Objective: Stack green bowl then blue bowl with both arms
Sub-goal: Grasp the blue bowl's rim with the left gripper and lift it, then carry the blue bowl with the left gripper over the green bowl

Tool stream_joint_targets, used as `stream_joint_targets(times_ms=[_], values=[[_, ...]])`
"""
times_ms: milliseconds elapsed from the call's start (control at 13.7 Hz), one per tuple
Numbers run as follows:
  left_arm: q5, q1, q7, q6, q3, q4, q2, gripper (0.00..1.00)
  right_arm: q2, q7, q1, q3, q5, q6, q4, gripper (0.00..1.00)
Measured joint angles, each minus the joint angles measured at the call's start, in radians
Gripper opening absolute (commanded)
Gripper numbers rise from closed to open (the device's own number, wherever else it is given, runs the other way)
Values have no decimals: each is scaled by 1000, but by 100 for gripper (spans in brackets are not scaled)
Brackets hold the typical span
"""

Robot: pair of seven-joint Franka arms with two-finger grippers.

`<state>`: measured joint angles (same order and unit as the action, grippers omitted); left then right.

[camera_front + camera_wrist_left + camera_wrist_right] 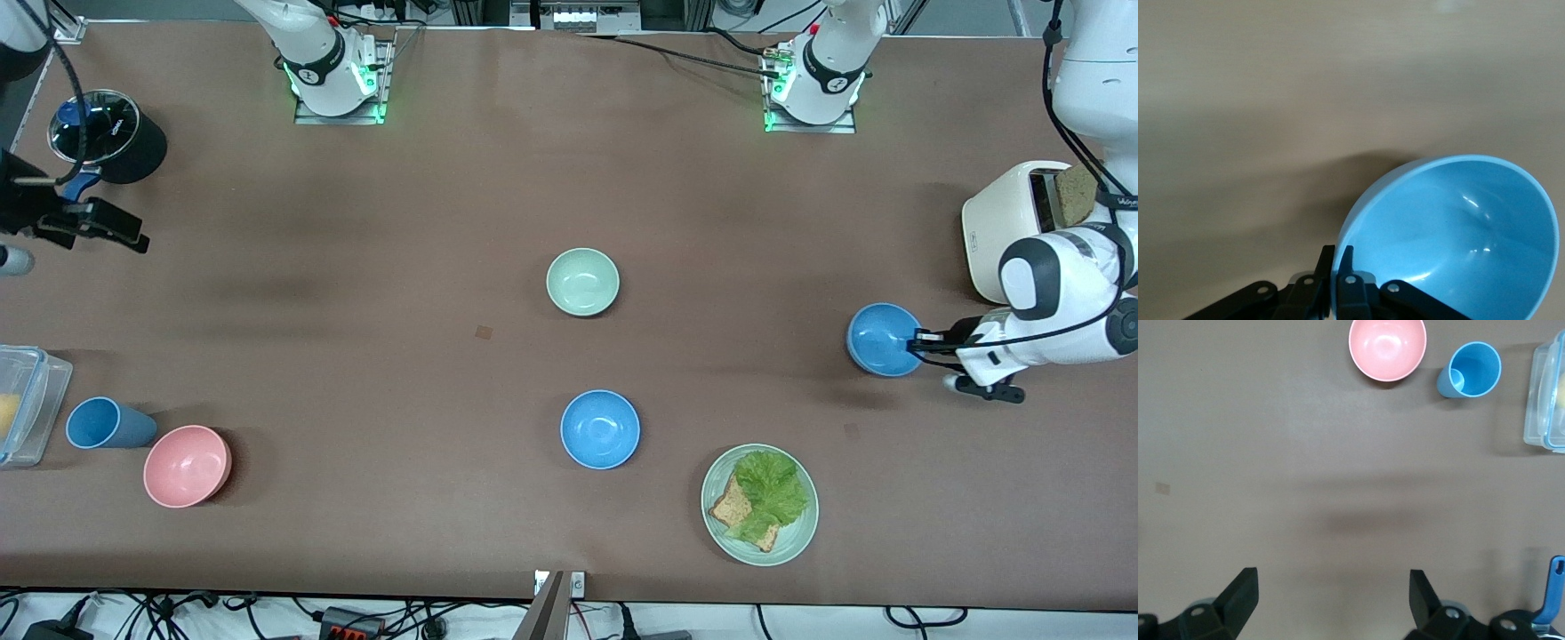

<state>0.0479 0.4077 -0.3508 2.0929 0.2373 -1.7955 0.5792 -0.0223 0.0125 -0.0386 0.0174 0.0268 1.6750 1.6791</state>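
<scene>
The green bowl (pixel 582 282) stands upright mid-table. One blue bowl (pixel 600 428) stands nearer the front camera than it. My left gripper (pixel 916 342) is shut on the rim of a second blue bowl (pixel 880 339) near the left arm's end of the table. In the left wrist view the fingers (pixel 1346 263) pinch that bowl's (pixel 1458 233) wall, and the bowl is tilted above its shadow. My right gripper (pixel 133 236) is open and empty over the right arm's end of the table; its wrist view (pixel 1333 587) shows bare table between the fingertips.
A pale-green plate (pixel 782 547) with bread and lettuce lies beside the resting blue bowl. A white toaster (pixel 1013 227) holds bread beside the left arm. A pink bowl (pixel 187 466), blue cup (pixel 105 423), clear container (pixel 31 400) and black round pot (pixel 111 133) sit at the right arm's end.
</scene>
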Motion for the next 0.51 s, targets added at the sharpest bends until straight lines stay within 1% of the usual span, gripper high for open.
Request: stream_joint_targets(times_ms=[218,364,510], values=[[52,-1,184,-131,116,10,-75,0,15,3,1,-3,20,10,21,100],[81,-3,344,-168,208,5,-121,0,15,8,2,-4,20,19,21,100],[92,-6,544,-164,310,-10,-139,0,14,21,2,-5,20,24,21,100]])
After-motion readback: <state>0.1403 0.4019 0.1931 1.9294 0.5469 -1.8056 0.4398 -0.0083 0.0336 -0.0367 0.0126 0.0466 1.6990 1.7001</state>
